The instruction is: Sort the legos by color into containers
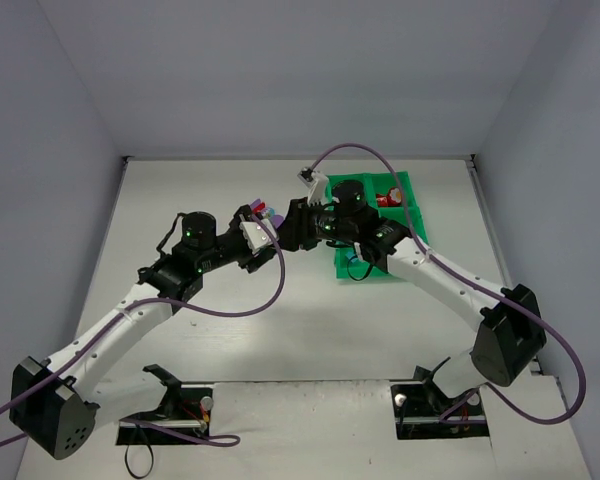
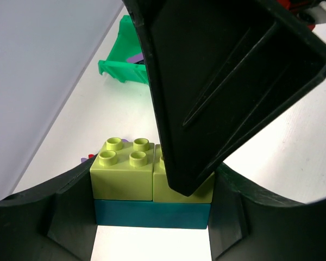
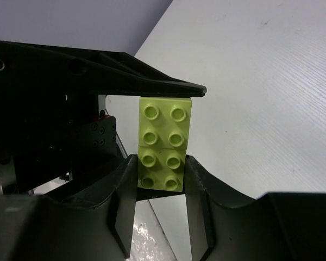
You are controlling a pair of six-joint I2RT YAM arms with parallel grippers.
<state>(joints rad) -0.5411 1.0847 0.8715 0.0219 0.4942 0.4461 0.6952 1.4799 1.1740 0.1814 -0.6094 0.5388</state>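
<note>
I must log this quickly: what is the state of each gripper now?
Left gripper: closed on the teal-and-green brick stack.
Right gripper: closed on a yellow-green brick of that stack.

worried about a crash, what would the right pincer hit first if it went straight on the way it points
The yellow-green brick gripped in the right pincer; under it, probably the teal brick held by the left pincer.
</note>
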